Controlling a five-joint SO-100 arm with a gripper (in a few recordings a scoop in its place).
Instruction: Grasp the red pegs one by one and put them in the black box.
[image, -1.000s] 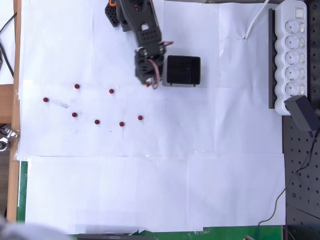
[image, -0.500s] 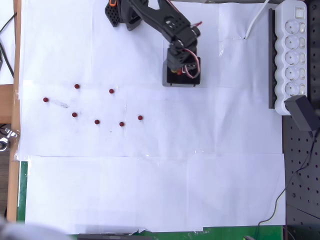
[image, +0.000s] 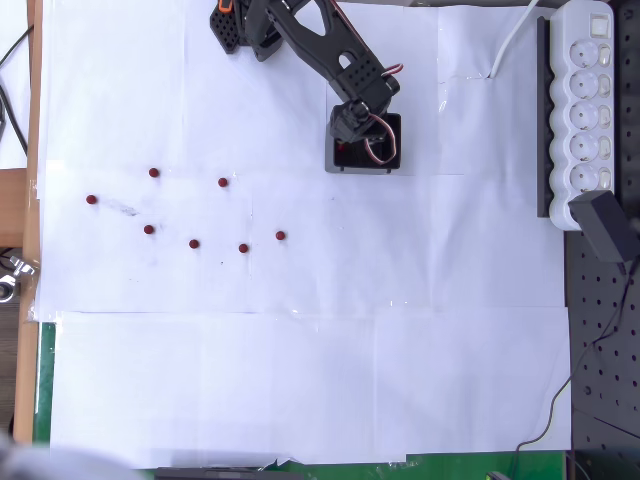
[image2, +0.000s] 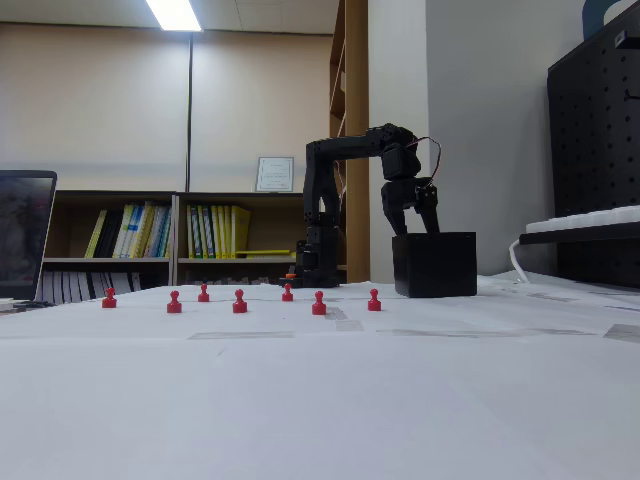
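Several small red pegs lie scattered on the white paper left of centre, among them one (image: 223, 183), one (image: 280, 236) and one (image: 92, 200). In the fixed view they stand in a loose row, such as peg (image2: 373, 299) and peg (image2: 174, 301). The black box (image: 390, 160) sits near the top centre; in the fixed view the black box (image2: 433, 265) stands right of the pegs. My gripper (image: 358, 143) hangs directly over the box, its tips just above the rim. In the fixed view the gripper (image2: 412, 228) is open, its fingers spread with nothing between them. A small red spot shows inside the box at its left wall.
A white power strip (image: 585, 110) on a black rail runs along the right edge, with a black plug (image: 605, 225) below it. The arm's base (image: 235, 25) sits at the top. A black pegboard (image: 600, 350) borders the paper on the right.
The gripper swung right from beside the box's left side to above the box, then settled a little lower over it. The pegs on the paper have not moved.
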